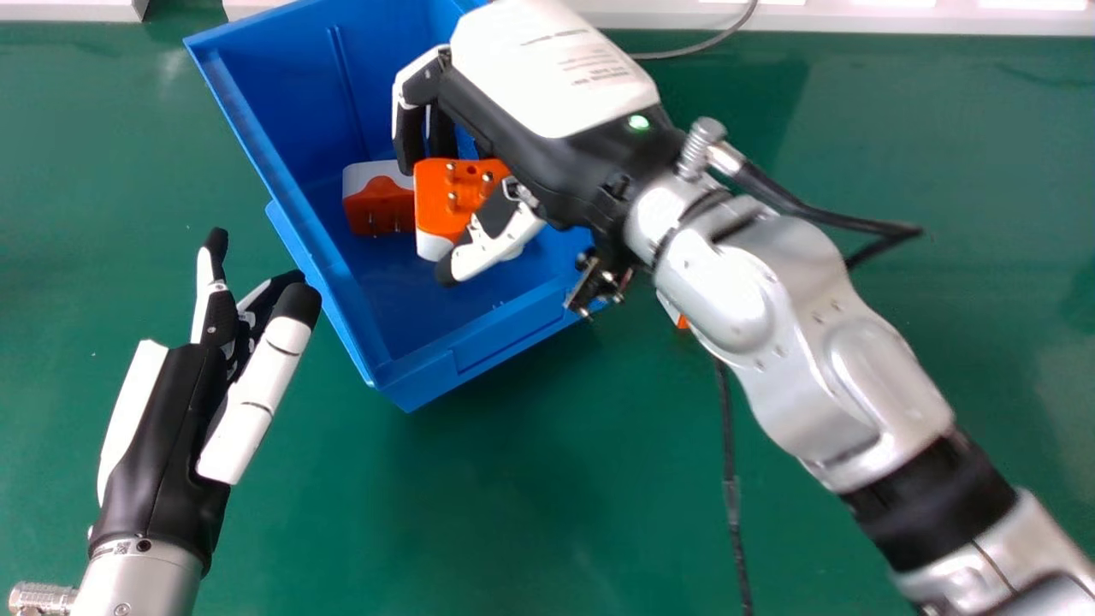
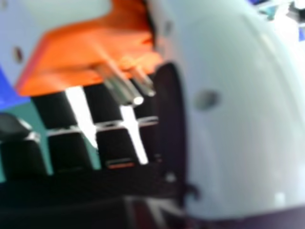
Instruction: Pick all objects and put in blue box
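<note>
Blue plastic box, open-topped, on green worktop; set at an angle, one corner toward the robot. Right hand over the box, fingers bent and thumb opposed, gripping an orange-and-white plug adapter. Held adapter is above the box interior, pins outward. Right hand view: metal pins jut from its orange face, close by the thumb.

Second adapter, also orange and white, inside the box, just left of the held one in head view. White-and-orange object outside the box, mostly hidden beneath the right forearm; type cannot be told. Left hand left of the box, fingers extended, holding nothing. Black cable hanging from the right arm, near side.
</note>
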Controlling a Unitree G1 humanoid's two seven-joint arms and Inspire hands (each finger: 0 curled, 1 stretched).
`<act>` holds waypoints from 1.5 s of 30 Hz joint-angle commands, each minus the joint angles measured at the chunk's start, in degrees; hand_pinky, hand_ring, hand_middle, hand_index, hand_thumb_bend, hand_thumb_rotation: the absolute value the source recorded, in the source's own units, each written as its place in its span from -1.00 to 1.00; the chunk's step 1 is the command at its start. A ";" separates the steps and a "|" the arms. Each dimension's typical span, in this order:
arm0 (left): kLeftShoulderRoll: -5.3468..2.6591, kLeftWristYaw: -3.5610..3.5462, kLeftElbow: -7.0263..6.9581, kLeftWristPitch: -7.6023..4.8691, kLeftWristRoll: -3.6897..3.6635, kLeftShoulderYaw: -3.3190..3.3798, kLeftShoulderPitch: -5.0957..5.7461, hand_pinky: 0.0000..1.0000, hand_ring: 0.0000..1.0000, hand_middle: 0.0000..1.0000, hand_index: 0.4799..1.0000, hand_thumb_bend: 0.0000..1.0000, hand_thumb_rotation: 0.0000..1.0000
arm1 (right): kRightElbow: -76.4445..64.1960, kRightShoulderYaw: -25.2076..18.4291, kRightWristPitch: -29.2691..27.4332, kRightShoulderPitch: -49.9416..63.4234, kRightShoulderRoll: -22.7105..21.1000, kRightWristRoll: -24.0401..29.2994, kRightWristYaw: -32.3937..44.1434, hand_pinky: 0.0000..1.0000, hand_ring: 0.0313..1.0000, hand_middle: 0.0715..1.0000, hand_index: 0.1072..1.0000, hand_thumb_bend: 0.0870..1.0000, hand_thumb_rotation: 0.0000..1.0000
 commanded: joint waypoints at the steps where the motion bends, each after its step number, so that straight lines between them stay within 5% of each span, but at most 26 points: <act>1: -0.25 0.12 -1.72 -0.59 -0.64 0.10 0.21 0.68 0.78 0.81 0.60 0.38 0.84 | 3.37 0.40 -1.08 -4.05 1.50 -0.18 -3.23 -0.67 -0.53 -0.21 -0.08 -0.08 -1.00; 4: -0.37 0.07 -1.60 -0.72 -1.01 0.07 0.25 0.68 0.78 0.81 0.60 0.38 0.84 | 12.52 1.92 -2.02 -8.02 3.49 -0.82 -7.15 -0.57 -0.42 -0.20 -0.09 -0.07 -1.00; 6: -0.45 0.07 -1.58 -0.78 -1.15 -0.02 0.30 0.68 0.78 0.81 0.60 0.40 0.84 | 17.48 2.69 -2.79 -10.11 4.45 -0.93 -9.52 -0.34 -0.18 -0.10 -0.17 -0.07 -1.00; 15: -0.93 0.27 -2.13 -0.85 -1.04 -0.52 0.52 0.68 0.78 0.81 0.60 0.40 0.83 | 31.35 3.77 -7.41 -12.90 7.55 0.48 -18.56 -0.30 -0.16 -0.10 -0.16 -0.06 -1.00; 20: -1.18 0.37 -2.17 -0.92 -0.66 -0.67 0.44 0.67 0.78 0.81 0.60 0.39 0.82 | 33.44 7.15 -8.04 -13.57 6.27 -2.83 -21.64 0.52 0.77 0.80 0.73 0.10 -0.41; 22: -1.20 0.44 -1.99 -0.94 -0.51 -0.72 0.29 0.67 0.77 0.81 0.60 0.39 0.81 | 33.09 7.79 -7.59 -13.40 5.97 -3.50 -21.93 0.71 0.93 0.94 0.91 0.14 -0.31; 35: -0.99 0.47 -0.29 -1.69 -0.28 -0.26 -0.24 0.68 0.78 0.81 0.60 0.39 0.81 | 31.08 7.66 -6.12 -11.92 5.56 -3.39 -23.54 0.84 1.00 1.00 1.00 0.17 -0.22; 45: -0.94 0.25 0.77 -3.71 -0.74 0.80 0.61 0.68 0.78 0.81 0.61 0.38 0.81 | 9.96 5.29 -2.30 0.10 -0.97 -3.31 -18.93 0.90 1.00 1.00 1.00 0.03 -0.15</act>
